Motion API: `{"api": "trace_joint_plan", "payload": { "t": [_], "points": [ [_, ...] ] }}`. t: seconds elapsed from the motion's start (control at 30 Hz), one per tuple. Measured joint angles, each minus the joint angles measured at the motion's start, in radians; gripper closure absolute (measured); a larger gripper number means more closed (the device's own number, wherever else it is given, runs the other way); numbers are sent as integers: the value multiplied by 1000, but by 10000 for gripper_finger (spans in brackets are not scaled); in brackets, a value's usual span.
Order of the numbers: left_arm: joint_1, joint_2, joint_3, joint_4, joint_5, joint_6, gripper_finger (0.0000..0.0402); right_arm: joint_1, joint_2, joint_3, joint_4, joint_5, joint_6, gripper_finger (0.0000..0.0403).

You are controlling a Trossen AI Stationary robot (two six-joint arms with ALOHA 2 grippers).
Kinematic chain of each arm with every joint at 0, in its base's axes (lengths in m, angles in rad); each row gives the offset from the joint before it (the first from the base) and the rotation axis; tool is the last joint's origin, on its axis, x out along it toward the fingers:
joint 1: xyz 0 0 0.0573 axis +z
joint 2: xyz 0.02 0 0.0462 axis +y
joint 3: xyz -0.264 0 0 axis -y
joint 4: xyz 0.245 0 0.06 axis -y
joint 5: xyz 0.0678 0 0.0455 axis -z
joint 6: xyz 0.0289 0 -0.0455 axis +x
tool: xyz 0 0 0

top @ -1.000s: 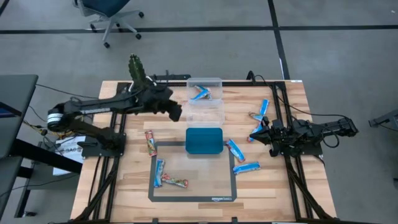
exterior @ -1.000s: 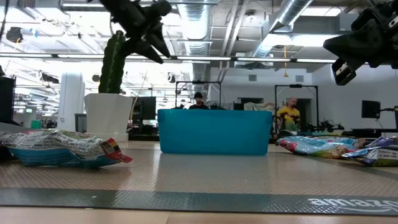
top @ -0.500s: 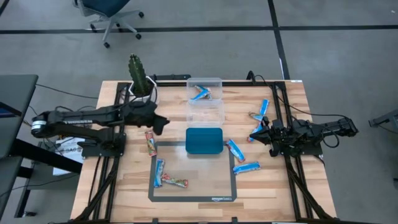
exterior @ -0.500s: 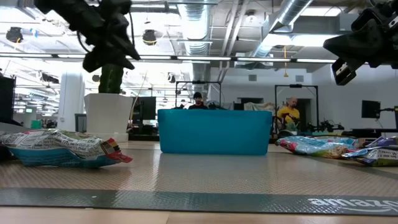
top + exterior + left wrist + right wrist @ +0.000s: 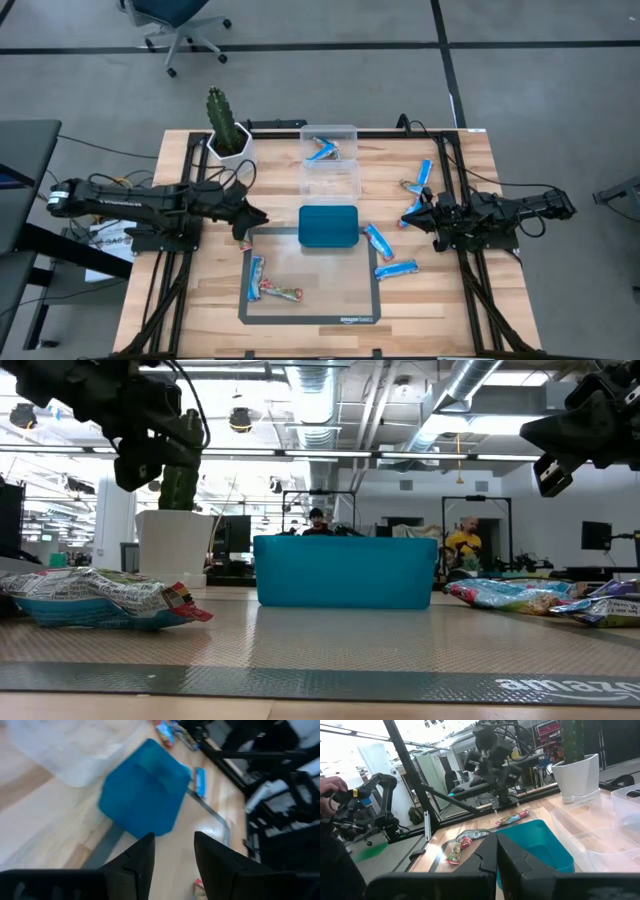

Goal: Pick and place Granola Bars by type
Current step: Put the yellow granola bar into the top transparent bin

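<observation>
1 "amazon basics" mat [image 5: 310,318] label

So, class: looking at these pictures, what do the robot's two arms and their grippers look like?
Both are dark, slender, jointed arms. The left arm has a pale band near its base end and loose black cables by its wrist. The right arm carries looping black cables too. Each gripper, left and right, ends in two flat, dark, angular fingers.

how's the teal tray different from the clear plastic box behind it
The teal tray is opaque, solid teal; the clear plastic box is see-through. The tray looks empty from above; the box holds a blue granola bar at its far end. The tray straddles the mat's far edge; the box lies on bare wood. Both are rectangular with rounded corners, mid-table.
</observation>
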Motion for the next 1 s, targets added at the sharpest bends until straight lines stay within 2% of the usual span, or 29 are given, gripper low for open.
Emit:
{"api": "trace_joint_plan", "payload": {
  "t": [0.17, 0.4, 0.63, 0.9, 1.0],
  "points": [
    [-24, -60, -57, 59, 2, 14, 272, 0, 0, 0, 1, -1, 0, 403],
    [-27, -218, -154, 74, 2, 34, 272, 0, 0, 0, 1, -1, 0, 403],
    [-28, -397, -234, 70, 2, 147, 272, 0, 0, 0, 1, -1, 0, 403],
    [-27, -538, -248, 89, -9, 370, 272, 0, 0, 0, 1, -1, 0, 403],
    [-26, -586, -261, 103, -34, 405, 272, 0, 0, 0, 1, -1, 0, 403]
  ]
}}
